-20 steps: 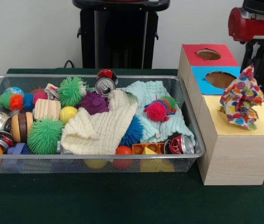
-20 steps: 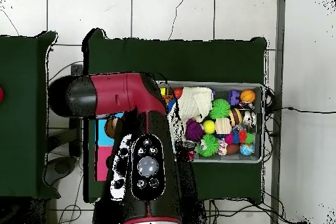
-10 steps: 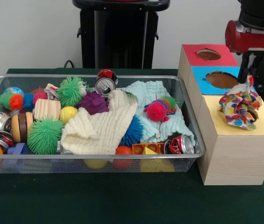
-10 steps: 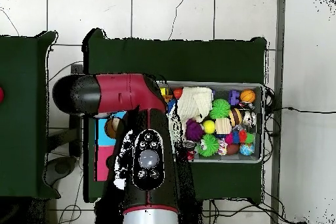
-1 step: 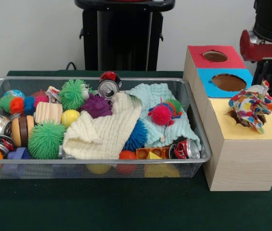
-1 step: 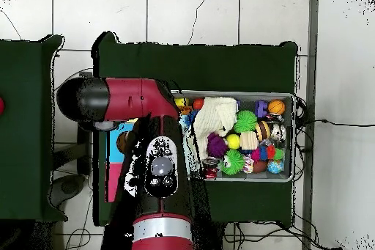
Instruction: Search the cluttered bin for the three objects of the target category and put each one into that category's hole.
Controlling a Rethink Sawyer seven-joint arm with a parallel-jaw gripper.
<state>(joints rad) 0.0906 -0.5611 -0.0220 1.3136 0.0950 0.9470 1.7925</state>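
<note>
One patterned cloth (image 5: pixel 251 105) over yellow hole, below my arm; gripper state unclear to me. Two cloths (image 5: pixel 108 129) left in bin (image 5: pixel 193 126).

Arm (image 6: pixel 150 152): red and black, elbow bent, seen large from overhead; red wrist (image 5: pixel 265 43) at upper right in front view. Gripper apparently hidden.

Wire bin (image 5: pixel 193 159) on the green tabletop (image 5: pixel 126 207), filled with balls, cans and cloths. Beside the bin's right end, a wooden box (image 5: pixel 241 163) with red, blue and yellow top panels; a multicoloured cloth (image 5: pixel 251 108) is over the yellow panel's hole.
</note>
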